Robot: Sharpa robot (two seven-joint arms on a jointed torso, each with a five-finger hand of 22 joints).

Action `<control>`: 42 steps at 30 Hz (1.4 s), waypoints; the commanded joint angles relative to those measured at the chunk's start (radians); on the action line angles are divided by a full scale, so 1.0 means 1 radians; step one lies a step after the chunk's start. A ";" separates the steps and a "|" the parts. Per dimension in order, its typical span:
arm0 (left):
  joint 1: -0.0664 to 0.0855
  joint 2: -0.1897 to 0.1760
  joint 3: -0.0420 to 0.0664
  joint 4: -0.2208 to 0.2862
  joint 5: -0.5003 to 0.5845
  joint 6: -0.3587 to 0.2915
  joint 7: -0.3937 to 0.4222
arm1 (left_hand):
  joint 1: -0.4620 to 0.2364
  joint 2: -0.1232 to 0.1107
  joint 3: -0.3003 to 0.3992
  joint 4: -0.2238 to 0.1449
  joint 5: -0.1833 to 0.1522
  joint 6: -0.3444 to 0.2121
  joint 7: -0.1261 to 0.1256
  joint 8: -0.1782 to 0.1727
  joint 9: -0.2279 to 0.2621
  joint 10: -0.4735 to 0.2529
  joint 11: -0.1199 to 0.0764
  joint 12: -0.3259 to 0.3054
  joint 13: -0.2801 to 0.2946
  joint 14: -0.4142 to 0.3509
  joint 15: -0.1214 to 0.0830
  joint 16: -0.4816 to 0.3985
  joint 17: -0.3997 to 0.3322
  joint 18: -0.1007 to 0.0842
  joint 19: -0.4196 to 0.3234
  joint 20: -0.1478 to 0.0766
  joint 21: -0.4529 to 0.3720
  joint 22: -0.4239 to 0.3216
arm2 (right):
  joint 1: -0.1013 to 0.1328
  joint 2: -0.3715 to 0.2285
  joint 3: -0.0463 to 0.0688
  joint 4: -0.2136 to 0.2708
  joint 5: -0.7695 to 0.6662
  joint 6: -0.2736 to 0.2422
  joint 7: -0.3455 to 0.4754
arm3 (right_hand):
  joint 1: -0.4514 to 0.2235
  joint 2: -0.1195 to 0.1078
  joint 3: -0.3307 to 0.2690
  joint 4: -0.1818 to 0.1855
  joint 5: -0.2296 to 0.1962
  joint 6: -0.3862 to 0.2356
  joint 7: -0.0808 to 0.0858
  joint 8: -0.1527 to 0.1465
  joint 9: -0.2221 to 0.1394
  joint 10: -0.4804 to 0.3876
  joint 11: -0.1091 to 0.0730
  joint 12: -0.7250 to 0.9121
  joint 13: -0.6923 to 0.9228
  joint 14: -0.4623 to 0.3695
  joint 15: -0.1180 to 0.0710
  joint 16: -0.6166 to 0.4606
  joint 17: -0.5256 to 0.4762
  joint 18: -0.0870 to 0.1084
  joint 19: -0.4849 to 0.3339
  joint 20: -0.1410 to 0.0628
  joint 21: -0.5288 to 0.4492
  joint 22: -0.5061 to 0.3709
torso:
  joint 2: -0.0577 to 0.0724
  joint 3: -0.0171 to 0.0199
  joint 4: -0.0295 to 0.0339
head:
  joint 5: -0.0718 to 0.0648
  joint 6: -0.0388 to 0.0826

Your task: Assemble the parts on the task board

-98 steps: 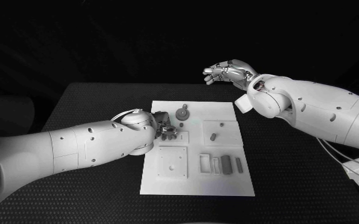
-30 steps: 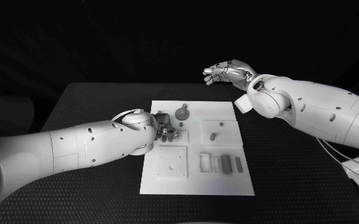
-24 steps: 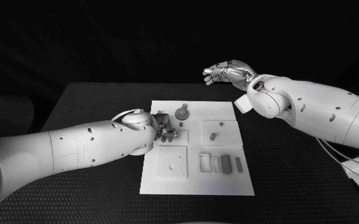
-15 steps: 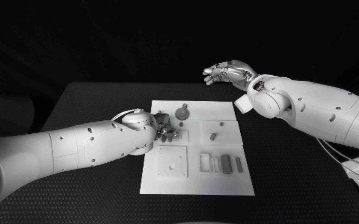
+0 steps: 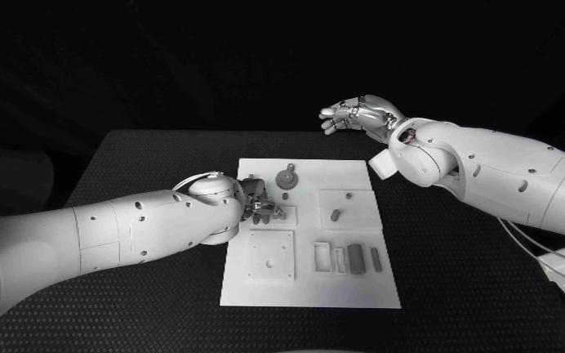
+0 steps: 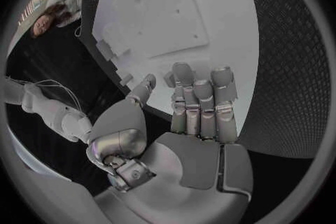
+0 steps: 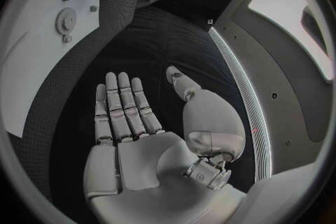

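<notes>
The white task board lies in the middle of the black table. My left hand hovers low over the board's left middle block, with the board right under the fingertips. Its fingers are partly curled, the thumb apart, and nothing shows in its palm. My right hand hangs raised beyond the board's far right corner; its flat palm is bare. A grey gear stands near the far edge, also seen as gear. A small peg stands on the right block.
Two grey bars lie next to empty slots at the board's near right, beside a square plate with a hole. Black table surrounds the board on all sides. My left forearm crosses the table's left half.
My left arm has stayed nearly still over the board. The right hand has stayed where it was.
</notes>
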 commanded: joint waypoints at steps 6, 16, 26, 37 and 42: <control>0.000 -0.013 0.002 0.008 0.017 -0.029 0.021 | -0.010 0.005 -0.013 0.000 -0.002 -0.007 0.002 -0.005 0.002 -0.005 -0.004 0.005 0.001 -0.007 -0.004 0.006 -0.002 0.044 -0.003 -0.012 -0.007 0.016 | -0.001 0.000 0.000 0.000 0.000 0.015 0.009 | 0.006 -0.006 0.000 0.006 -0.002 -0.008 0.032 0.004 -0.002 0.008 -0.002 -0.003 -0.002 0.003 0.006 -0.004 0.002 -0.015 -0.004 0.001 -0.007 0.002 | 0.000 0.0002 0.0001 | 0.000 0.002; 0.011 -0.056 0.065 0.021 0.189 0.002 0.030 | 0.020 0.081 -0.026 -0.043 -0.002 -0.036 0.016 -0.023 -0.003 -0.034 0.010 -0.015 -0.008 -0.031 0.010 -0.014 -0.016 0.040 -0.028 0.000 -0.027 0.011 | -0.001 0.000 0.000 -0.019 0.000 0.011 0.010 | 0.007 -0.005 0.000 0.006 -0.002 -0.008 0.032 0.004 -0.003 0.008 -0.002 -0.003 -0.003 0.003 0.006 -0.005 0.003 -0.015 -0.004 0.001 -0.008 0.003 | -0.001 0.0002 0.0001 | 0.001 0.015; 0.103 -0.068 0.105 -0.098 0.284 0.131 0.011 | 0.075 0.115 -0.031 -0.072 0.003 -0.117 0.047 -0.072 -0.027 -0.054 0.036 -0.032 -0.019 -0.046 0.032 -0.034 -0.035 0.040 -0.044 0.019 -0.057 0.001 | -0.001 -0.001 0.000 -0.044 0.000 0.007 0.012 | 0.009 -0.005 0.000 0.005 -0.002 -0.008 0.031 0.005 -0.003 0.008 -0.002 -0.003 -0.004 0.004 0.006 -0.006 0.005 -0.015 -0.004 0.001 -0.009 0.004 | 0.000 0.0014 -0.0005 | 0.005 0.036; 0.132 0.047 0.105 -0.306 0.102 0.197 0.010 | 0.060 0.105 -0.046 -0.050 0.001 -0.154 0.064 -0.086 -0.036 -0.079 0.052 -0.045 -0.026 -0.061 0.049 -0.049 -0.048 0.044 -0.057 0.036 -0.083 -0.008 | -0.001 0.010 0.000 -0.056 -0.004 0.009 0.013 | 0.011 -0.005 0.000 0.005 -0.002 -0.008 0.032 0.006 -0.004 0.008 -0.002 -0.003 -0.004 0.005 0.006 -0.006 0.006 -0.015 -0.003 0.001 -0.010 0.004 | 0.003 -0.0017 -0.0024 | 0.017 0.060; 0.128 0.097 0.103 -0.381 0.046 0.231 0.008 | 0.058 0.098 -0.047 -0.047 0.001 -0.153 0.063 -0.084 -0.036 -0.080 0.052 -0.044 -0.026 -0.062 0.049 -0.048 -0.049 0.045 -0.057 0.037 -0.084 -0.008 | -0.001 0.014 0.000 -0.054 -0.004 0.011 0.014 | 0.011 -0.005 0.000 0.005 -0.002 -0.008 0.032 0.006 -0.005 0.009 -0.002 -0.003 -0.005 0.005 0.006 -0.007 0.006 -0.015 -0.003 0.001 -0.010 0.005 | 0.003 -0.0007 -0.0034 | 0.019 0.063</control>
